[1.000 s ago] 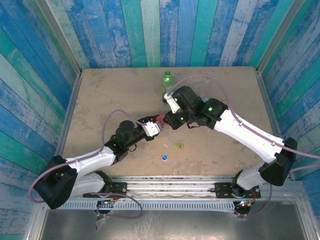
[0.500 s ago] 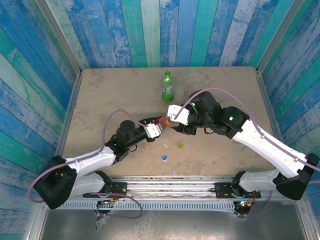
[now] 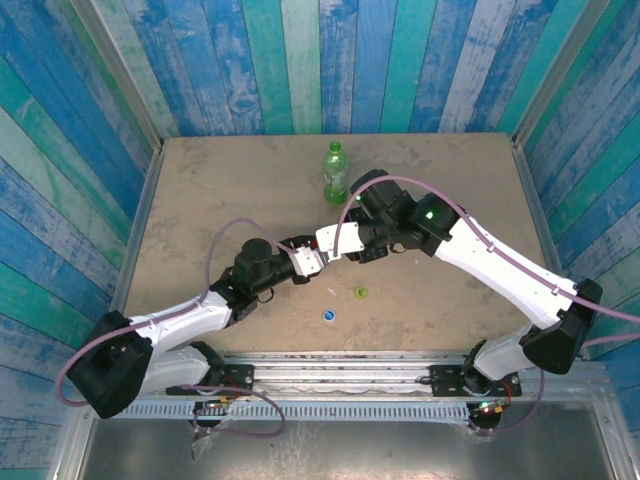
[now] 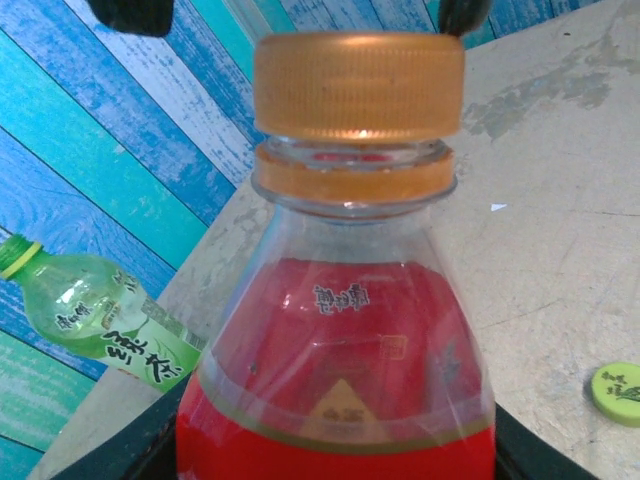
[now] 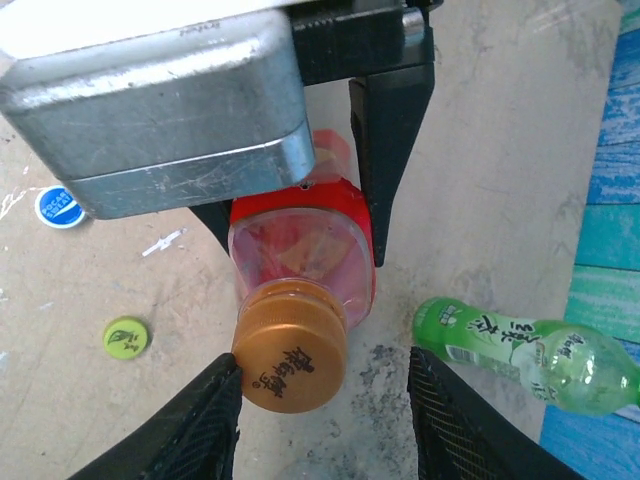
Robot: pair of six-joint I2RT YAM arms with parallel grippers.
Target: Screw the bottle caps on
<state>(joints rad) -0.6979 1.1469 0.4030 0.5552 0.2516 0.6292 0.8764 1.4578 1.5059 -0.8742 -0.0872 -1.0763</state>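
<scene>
1. Left gripper (image 3: 308, 258) clamps the red bottle (image 4: 335, 370) over the table's (image 3: 200, 200) middle.
2. Right gripper (image 5: 325, 405) stands open astride the bottle's orange cap (image 5: 290, 360); contact unclear.
3. From above, the grippers hide the bottle.
4. Green bottle (image 3: 335, 172): far edge.

Tilted red bottle (image 4: 335, 380), orange cap (image 4: 358, 85) on its neck. Beyond it, upright green bottle (image 3: 335, 172) (uncapped). Nearside of it, lying loose: yellow-green cap (image 3: 360, 293), blue cap (image 3: 328, 316).

Two bottles (image 5: 300, 250) (image 5: 520, 352) here; three bottle caps (image 5: 290, 352) (image 5: 125, 337) (image 5: 58, 206).
</scene>
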